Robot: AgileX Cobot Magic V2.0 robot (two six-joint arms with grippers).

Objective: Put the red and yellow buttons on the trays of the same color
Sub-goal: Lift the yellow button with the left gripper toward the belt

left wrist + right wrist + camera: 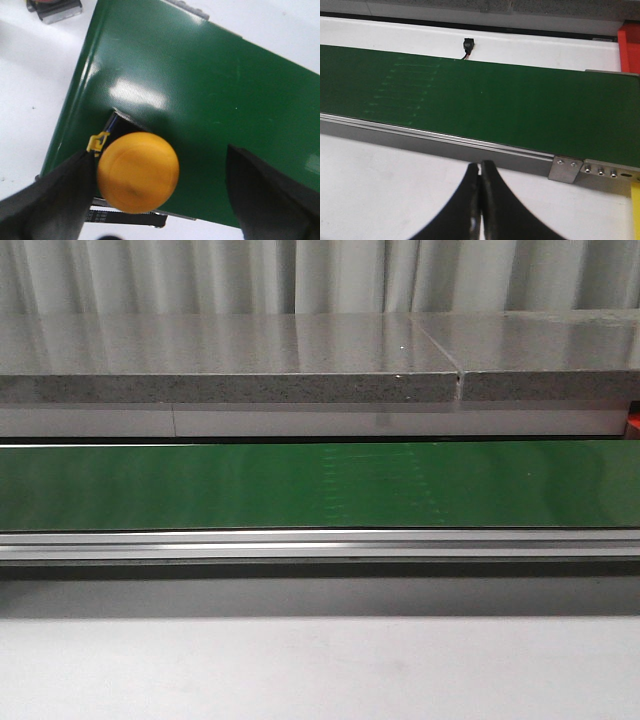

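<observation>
A round yellow button sits at the end of the green conveyor belt, near the belt's edge. My left gripper is open around it: one finger is right beside the button and the other stands well apart. My right gripper is shut on nothing, over the white table just in front of the belt's metal rail. A red tray corner and a yellow edge show in the right wrist view. No red button is in view. The front view shows neither gripper.
The belt runs across the front view with a grey stone shelf behind it. A black connector lies beyond the belt. A metal bracket sticks out from the rail. A dark device sits off the belt's end.
</observation>
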